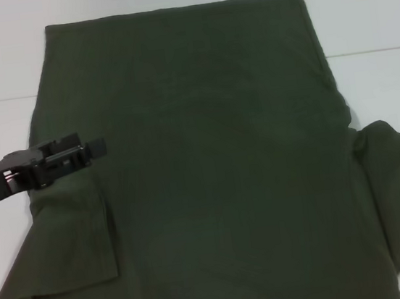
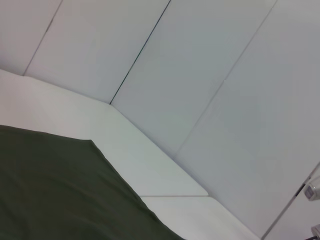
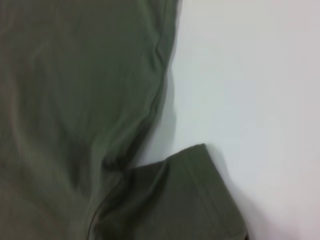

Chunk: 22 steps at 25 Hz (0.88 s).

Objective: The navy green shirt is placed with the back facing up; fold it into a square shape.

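Shirt first: the navy green shirt (image 1: 210,170) lies spread across the white worktop (image 1: 366,12), plain side up, its long axis running away from me, hem edge at the far side and the shoulders toward the near edge of the head view. On my left, the sleeve (image 1: 72,238) looks already turned in over the body, its hem lying as a straight edge on the cloth. On my right, the other sleeve (image 1: 398,183) spreads out flat past the side seam onto the bare worktop.

My left gripper (image 1: 94,148) sits over the shirt's left margin, just beyond the folded sleeve, pointing inward across the body. The fingers appear wide open with nothing visibly caught between them; whether the tips touch the cloth I cannot tell. Its wrist camera looks past the far corner of the shirt to the back panels.

My right gripper's fingers are shut. Its wrist camera looks at the right armpit and sleeve hem (image 3: 200,185), so I judge that arm is nearer the outspread sleeve, which lies outward from the body and would fold inward.
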Tool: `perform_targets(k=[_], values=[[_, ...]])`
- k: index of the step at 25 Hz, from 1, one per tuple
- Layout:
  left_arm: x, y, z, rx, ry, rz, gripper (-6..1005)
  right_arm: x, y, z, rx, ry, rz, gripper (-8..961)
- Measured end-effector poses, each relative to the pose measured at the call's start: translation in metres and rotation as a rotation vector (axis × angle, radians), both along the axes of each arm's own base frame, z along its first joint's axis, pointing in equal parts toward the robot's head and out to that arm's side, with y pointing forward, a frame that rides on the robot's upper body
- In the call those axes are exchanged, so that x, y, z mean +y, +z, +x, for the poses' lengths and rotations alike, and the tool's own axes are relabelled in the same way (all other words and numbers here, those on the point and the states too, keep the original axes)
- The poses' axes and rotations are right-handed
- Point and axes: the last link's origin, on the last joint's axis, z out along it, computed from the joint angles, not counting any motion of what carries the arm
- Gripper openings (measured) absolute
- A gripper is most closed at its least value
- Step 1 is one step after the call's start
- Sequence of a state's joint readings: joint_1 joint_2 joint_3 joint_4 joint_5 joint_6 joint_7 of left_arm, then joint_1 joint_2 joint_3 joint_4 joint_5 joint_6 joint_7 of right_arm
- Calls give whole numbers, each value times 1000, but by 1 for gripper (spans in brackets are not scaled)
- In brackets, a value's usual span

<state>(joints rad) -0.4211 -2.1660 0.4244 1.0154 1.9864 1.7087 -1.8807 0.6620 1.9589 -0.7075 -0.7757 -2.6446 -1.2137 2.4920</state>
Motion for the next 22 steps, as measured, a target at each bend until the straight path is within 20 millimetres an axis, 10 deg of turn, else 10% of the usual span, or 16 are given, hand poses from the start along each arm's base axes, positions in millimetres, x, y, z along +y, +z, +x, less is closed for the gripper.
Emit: perform_targets(k=[22], values=[[-5,9,-3,-46,9,41,887,-20,23,-37,151,-16,-172,9]])
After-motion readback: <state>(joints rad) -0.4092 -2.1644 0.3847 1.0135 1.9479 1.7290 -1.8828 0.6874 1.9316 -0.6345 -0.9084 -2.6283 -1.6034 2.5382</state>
